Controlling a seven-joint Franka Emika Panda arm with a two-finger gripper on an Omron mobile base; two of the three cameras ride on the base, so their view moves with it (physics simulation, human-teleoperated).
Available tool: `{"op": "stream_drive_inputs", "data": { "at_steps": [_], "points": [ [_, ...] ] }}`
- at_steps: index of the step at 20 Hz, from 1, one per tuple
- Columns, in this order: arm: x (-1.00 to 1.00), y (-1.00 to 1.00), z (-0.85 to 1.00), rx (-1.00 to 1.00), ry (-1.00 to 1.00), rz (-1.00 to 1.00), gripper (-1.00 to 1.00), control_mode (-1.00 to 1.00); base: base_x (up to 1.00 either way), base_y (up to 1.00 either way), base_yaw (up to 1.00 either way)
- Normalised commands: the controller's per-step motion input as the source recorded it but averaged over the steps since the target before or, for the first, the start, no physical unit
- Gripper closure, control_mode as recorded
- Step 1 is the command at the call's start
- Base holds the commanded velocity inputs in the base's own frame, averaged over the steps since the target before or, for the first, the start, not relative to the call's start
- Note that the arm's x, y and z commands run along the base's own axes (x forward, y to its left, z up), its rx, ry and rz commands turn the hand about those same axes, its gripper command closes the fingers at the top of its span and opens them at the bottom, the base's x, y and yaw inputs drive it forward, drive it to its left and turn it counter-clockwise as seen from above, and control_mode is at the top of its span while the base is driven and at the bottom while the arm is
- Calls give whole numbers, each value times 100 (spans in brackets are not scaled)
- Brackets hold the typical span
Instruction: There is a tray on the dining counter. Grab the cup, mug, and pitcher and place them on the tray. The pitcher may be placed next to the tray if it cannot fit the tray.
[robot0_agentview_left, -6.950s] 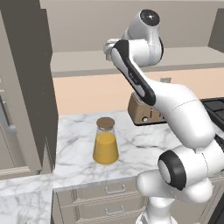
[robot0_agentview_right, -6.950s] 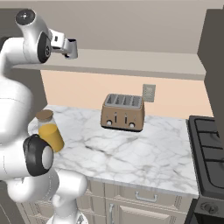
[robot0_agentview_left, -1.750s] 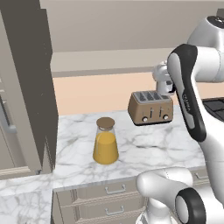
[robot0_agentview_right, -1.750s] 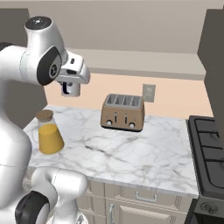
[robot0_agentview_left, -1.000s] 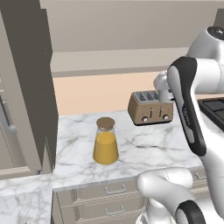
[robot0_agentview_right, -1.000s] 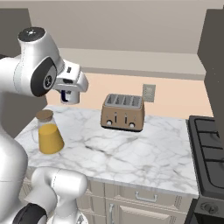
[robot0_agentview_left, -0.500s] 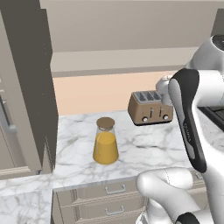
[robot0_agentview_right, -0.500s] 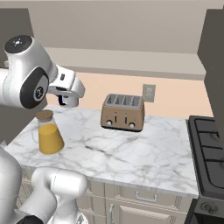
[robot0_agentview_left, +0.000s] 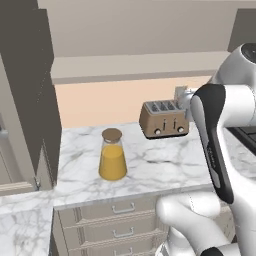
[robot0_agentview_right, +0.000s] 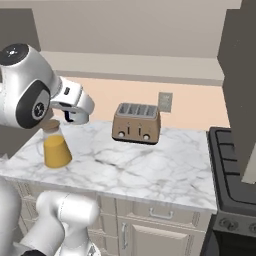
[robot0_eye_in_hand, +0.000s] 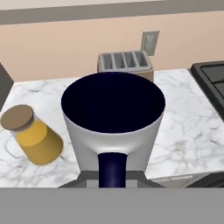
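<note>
My gripper (robot0_agentview_right: 74, 116) is shut on the mug (robot0_eye_in_hand: 113, 131), which I see from above in the hand view: dark navy inside, a pale wall, and a navy handle toward the fingers. It hangs in the air over the marble worktop (robot0_agentview_right: 145, 167). The pitcher (robot0_agentview_left: 112, 156) (robot0_agentview_right: 55, 145) (robot0_eye_in_hand: 33, 135), clear glass with orange liquid and a brown cork lid, stands upright on the worktop's left part, just left of and below the hand. The tray, the dining counter and the cup are out of view.
A brown toaster (robot0_agentview_left: 164, 119) (robot0_agentview_right: 136, 123) stands at the back of the worktop under a wall socket (robot0_agentview_right: 165, 101). A dark stove (robot0_agentview_right: 235, 165) adjoins the worktop on the right. Beige drawers (robot0_agentview_left: 115, 220) sit below. A tall cabinet (robot0_agentview_left: 30, 100) borders the left end.
The hand with the mug has swung down and away from the pitcher's side of the worktop. Pitcher and toaster have not moved, and the grip is unchanged.
</note>
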Motion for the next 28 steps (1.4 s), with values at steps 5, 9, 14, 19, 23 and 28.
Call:
{"op": "stream_drive_inputs", "data": {
  "at_steps": [5,9,14,19,23,28],
  "points": [
    [0,0,0,0,0,0,100,100,-57,-58,8],
    [0,0,0,0,0,0,100,100,-97,-6,5],
    [0,0,0,0,0,0,100,100,-100,0,22],
    [0,0,0,0,0,0,100,100,-86,0,64],
    [0,0,0,0,0,0,100,100,-68,0,94],
    [0,0,0,0,0,0,100,100,-91,-5,100]
  ]
}}
